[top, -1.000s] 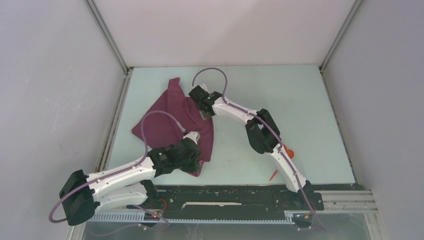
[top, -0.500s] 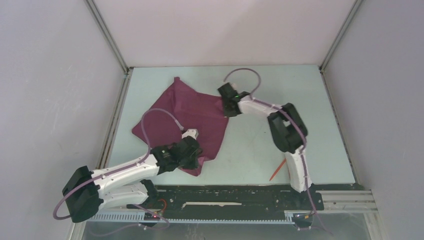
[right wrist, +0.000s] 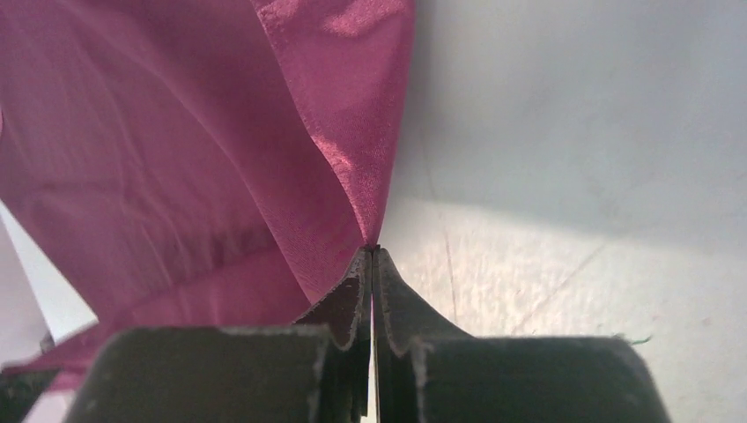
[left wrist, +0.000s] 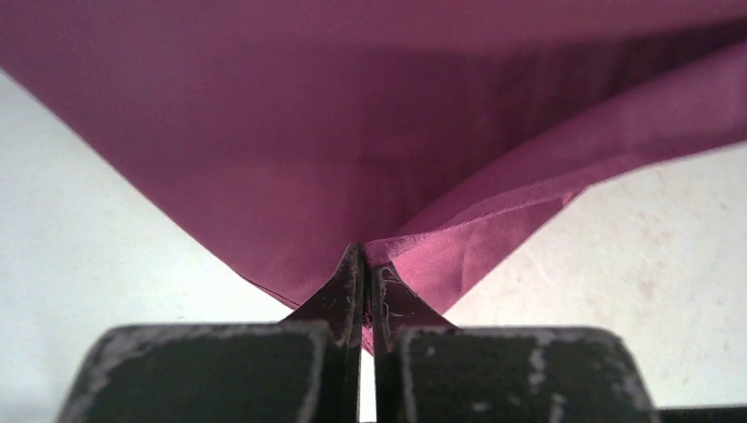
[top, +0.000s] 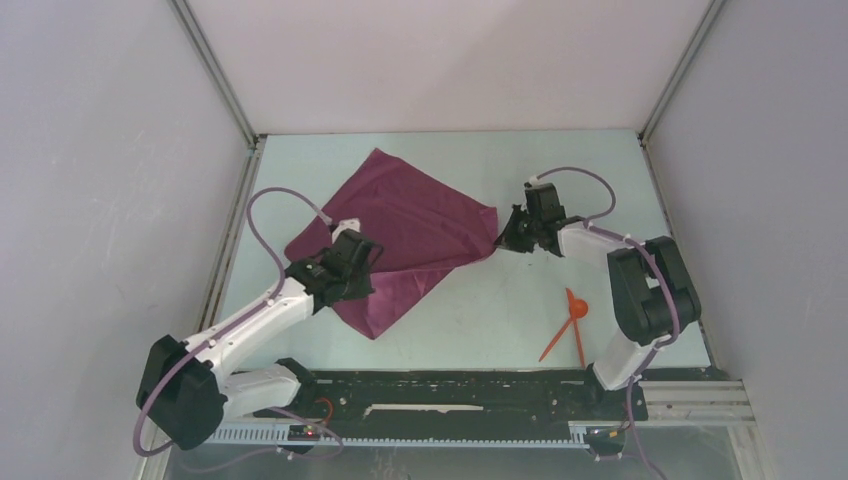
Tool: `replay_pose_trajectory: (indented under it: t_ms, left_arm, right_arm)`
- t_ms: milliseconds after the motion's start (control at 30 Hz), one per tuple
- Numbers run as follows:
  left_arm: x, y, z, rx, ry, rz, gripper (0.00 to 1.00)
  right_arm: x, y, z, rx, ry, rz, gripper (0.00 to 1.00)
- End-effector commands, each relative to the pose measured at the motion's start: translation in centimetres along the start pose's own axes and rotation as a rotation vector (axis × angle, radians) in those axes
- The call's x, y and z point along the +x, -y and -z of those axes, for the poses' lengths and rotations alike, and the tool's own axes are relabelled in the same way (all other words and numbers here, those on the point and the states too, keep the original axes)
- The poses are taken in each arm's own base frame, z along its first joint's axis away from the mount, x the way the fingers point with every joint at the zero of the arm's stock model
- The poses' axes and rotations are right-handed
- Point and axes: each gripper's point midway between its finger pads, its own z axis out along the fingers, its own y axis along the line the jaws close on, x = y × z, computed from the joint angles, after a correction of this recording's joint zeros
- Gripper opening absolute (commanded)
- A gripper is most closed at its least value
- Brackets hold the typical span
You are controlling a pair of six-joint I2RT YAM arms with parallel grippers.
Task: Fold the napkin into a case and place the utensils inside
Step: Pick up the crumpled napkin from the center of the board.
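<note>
Napkin material: a plum-purple napkin (top: 420,215) of thin, soft, plain cloth with a faint sheen and a narrow stitched hem along the edge.
Napkin shape: spread roughly like a diamond, one corner at 12 o'clock near the far wall, and a lower layer that ends in a point at 6 o'clock.
Napkin surface: mostly smooth, with long soft folds that run toward the two pinched places.
Napkin place: on the pale, matte, lightly scuffed table top (top: 480,320), at about 10 o'clock from the middle of the table.
Left pincer: the black left pincer (left wrist: 363,264) has its fingers pressed together on a bunched bit of the napkin edge; the cloth fans out from the tips toward 12 o'clock.
Left pincer place: at about 8 o'clock of the napkin in the top view (top: 365,265).
Right pincer: the black right pincer (right wrist: 373,254) is pinching a napkin corner, with the cloth rising from the tips toward 11 o'clock.
Right pincer place: at 3 o'clock of the napkin in the top view (top: 503,238).
Utensils: two thin orange-red plastic utensils (top: 578,311), one a spoon with a small round bowl, the other a slim stick.
Utensils place: together on the bare table, at 4 o'clock from the napkin and well apart from it, at 6 o'clock of the right pincer.
</note>
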Motion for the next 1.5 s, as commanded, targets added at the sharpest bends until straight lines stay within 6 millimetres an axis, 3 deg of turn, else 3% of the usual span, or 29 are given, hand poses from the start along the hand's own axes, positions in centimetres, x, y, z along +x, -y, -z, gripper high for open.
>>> replay_pose_trajectory:
  t_ms: [0, 167, 233, 300, 333, 400, 467, 500, 600, 733, 1000, 1167, 1467]
  left_arm:
    - [-1.5, -2.5, 0.0, -0.098, 0.022, 0.028, 0.00]
    - [-3.4, -3.1, 0.2, -0.124, 0.040, 0.017, 0.00]
    - [-4.2, -2.8, 0.8, -0.104, 0.059, -0.013, 0.00]
    - [-3.8, -1.5, 1.2, -0.029, 0.047, -0.057, 0.00]
    - [-3.3, -1.1, 1.4, -0.022, 0.049, -0.085, 0.00]
    - [-1.4, 0.6, 1.6, 0.008, 0.032, -0.174, 0.00]
    - [1.5, 2.4, 1.3, 0.058, -0.039, -0.226, 0.00]
    - [3.0, 3.1, 1.1, 0.086, -0.077, -0.227, 0.00]
    - [6.2, 4.7, 0.5, 0.152, -0.135, -0.193, 0.00]
    - [7.9, 5.5, 0.0, 0.201, -0.160, -0.149, 0.00]
    - [7.4, 6.3, 0.7, 0.258, -0.125, -0.150, 0.00]
    - [7.5, 5.8, 0.7, 0.252, -0.110, -0.165, 0.00]
    - [7.3, 5.1, 0.8, 0.249, -0.081, -0.167, 0.00]
  right_arm:
    - [1.5, -4.0, 1.8, -0.172, 0.020, 0.018, 0.00]
    - [5.6, -4.3, 2.9, -0.163, 0.011, 0.063, 0.00]
    - [6.5, -3.4, 3.2, -0.143, 0.017, 0.066, 0.00]
    - [6.6, -1.6, 3.4, -0.063, 0.037, 0.078, 0.00]
    - [6.4, -0.6, 3.7, -0.008, 0.051, 0.091, 0.05]
    - [5.0, 1.5, 4.7, 0.135, 0.116, 0.112, 0.35]
    - [3.5, 2.1, 5.5, 0.227, 0.161, 0.137, 0.64]
    - [3.1, 2.5, 5.6, 0.284, 0.150, 0.145, 0.68]
    - [1.7, 2.5, 5.6, 0.408, 0.132, 0.130, 0.69]
    - [0.6, 1.5, 4.2, 0.462, 0.151, 0.116, 0.68]
    - [-0.9, -0.9, 1.9, 0.522, 0.170, 0.094, 0.67]
    - [-1.4, 0.5, 1.2, 0.629, 0.197, 0.099, 0.64]
    - [-2.0, 1.5, -0.1, 0.624, 0.189, 0.072, 0.52]
